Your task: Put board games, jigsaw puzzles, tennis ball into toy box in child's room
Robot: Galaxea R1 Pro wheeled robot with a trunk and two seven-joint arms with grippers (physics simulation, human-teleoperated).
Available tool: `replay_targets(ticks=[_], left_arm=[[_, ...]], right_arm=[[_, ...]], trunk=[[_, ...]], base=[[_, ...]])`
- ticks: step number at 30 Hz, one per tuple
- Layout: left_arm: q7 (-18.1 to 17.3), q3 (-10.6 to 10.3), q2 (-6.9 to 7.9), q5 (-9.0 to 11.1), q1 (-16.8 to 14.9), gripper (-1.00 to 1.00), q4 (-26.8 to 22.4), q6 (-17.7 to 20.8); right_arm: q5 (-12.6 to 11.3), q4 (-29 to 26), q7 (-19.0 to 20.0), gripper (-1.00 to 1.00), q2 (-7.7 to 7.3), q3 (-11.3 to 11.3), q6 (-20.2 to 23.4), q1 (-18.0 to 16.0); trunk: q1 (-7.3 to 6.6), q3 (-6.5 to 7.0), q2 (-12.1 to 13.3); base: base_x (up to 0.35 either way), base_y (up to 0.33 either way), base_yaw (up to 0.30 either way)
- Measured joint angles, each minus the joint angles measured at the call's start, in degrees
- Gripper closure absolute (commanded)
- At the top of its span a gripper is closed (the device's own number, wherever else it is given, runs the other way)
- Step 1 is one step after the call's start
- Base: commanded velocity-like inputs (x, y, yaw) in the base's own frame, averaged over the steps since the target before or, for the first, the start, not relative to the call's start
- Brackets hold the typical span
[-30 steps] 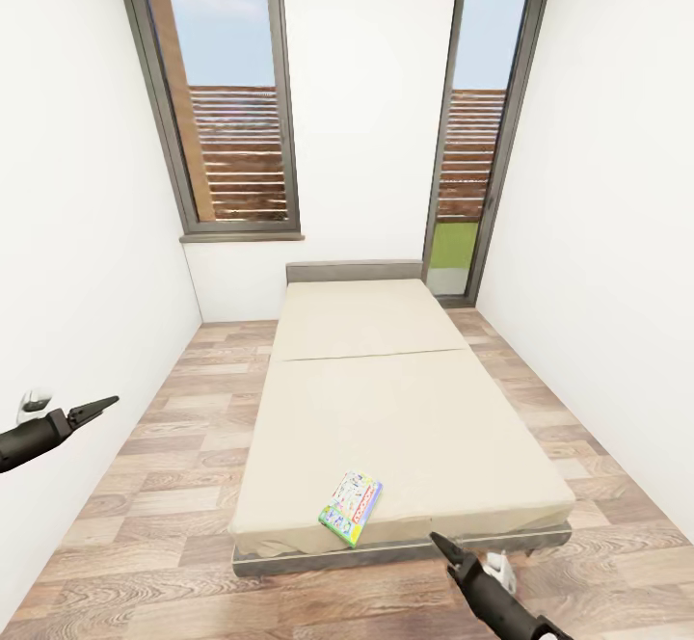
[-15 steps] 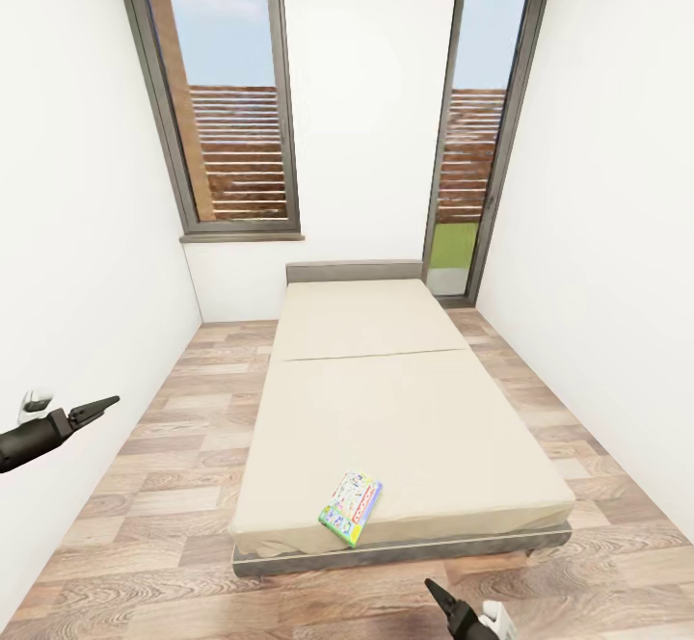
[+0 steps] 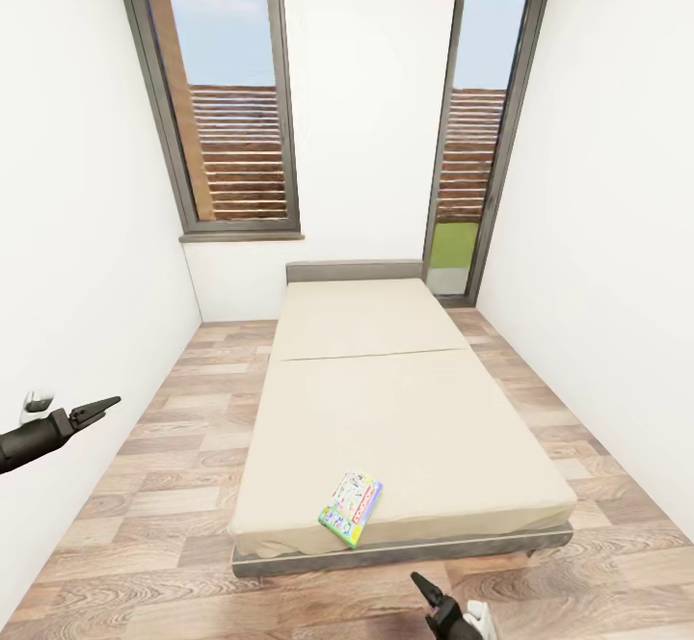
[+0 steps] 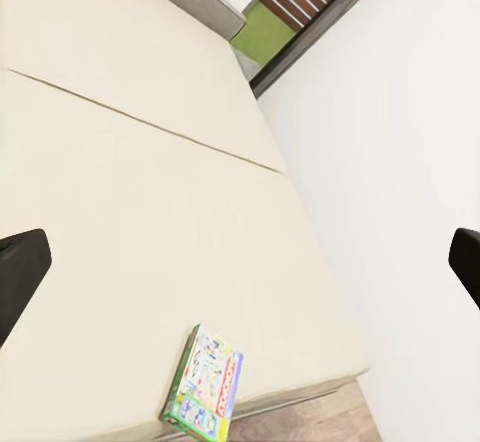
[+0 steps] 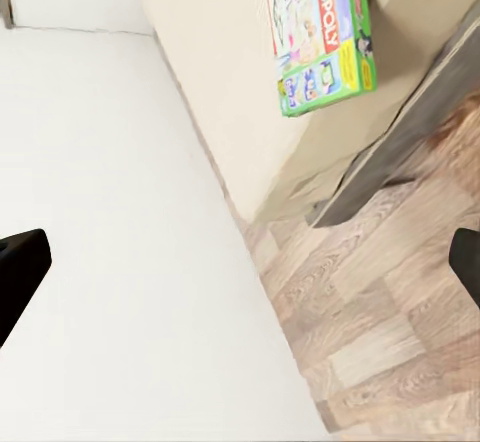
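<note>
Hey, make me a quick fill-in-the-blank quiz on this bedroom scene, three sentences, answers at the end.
1. The board game lies on the ____.
2. It sits near the bed's ____ end, overhanging the edge.
3. In the wrist views, both end effectors, left and right, have their fingers spread ____.

Answers: bed; foot; open

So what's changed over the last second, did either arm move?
The right end effector has drawn back and down toward the head view's bottom edge, holding nothing. The left end effector, the board game at the bed's foot and the camera stayed put.
</note>
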Motion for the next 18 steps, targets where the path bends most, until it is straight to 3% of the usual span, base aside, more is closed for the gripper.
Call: replay_targets(ticks=[1, 3, 6, 10, 18], left_arm=[[0.0, 0.0, -0.01, 0.0, 0.0, -1.00, 0.0, 0.0], [0.0, 0.0, -0.03, 0.0, 0.0, -1.00, 0.0, 0.1], [0.0, 0.0, 0.00, 0.0, 0.0, -1.00, 0.0, 0.2], [0.0, 0.1, 0.03, 0.0, 0.0, -1.00, 0.0, 0.2], [0.0, 0.1, 0.00, 0.1, 0.0, -1.00, 0.0, 0.2]], right_arm=[[-1.5, 0.0, 0.0, -1.00, 0.02, 0.0, 1.5, -0.1], [-8.3, -0.1, 0.1, -1.00, 0.07, -0.2, 6.9, -0.4], [-14.8, -0.2, -0.3, -1.00, 0.30, -0.1, 9.3, -0.5], [-17.8, -0.2, -0.9, -1.00, 1.51, 0.0, 5.4, -0.6], [-19.2, -0.2, -1.2, -1.00, 3.84, -0.1, 2.6, -0.6]], trunk=[[0.22, -0.18, -0.4], [0.66, -0.54, -1.2], [1.32, -1.08, -2.4], [2.20, -1.81, -4.0], [3.96, -3.25, -7.2]], base=[[0.000, 0.000, 0.000], [0.000, 0.000, 0.000], [0.000, 0.000, 0.000], [0.000, 0.000, 0.000], [0.000, 0.000, 0.000]])
